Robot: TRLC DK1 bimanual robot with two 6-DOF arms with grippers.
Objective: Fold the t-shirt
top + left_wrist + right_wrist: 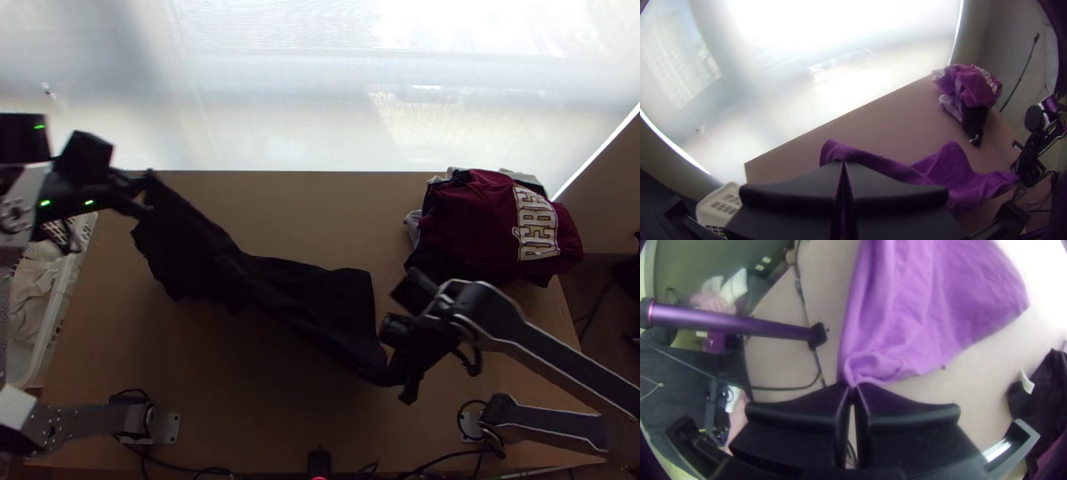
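The t-shirt (304, 296), dark from above and purple in the wrist views, hangs in a bunched, slanting band between the two grippers. At the upper left, my left gripper (146, 194) is shut on one end of it. My right gripper (398, 374) pinches the opposite end, lower and nearer the table's front edge. In the left wrist view the cloth (951, 173) runs from the closed tips of the left gripper (843, 163) toward the other arm. A gathered corner of the shirt (924, 320) sits between the tips of the right gripper (852, 386).
A pile of clothes, with a maroon garment (496, 224) on top, lies at the table's back right. A white basket (50, 320) holding light cloth stands by the left edge. Cables (432, 462) run along the front edge of the table (240, 416).
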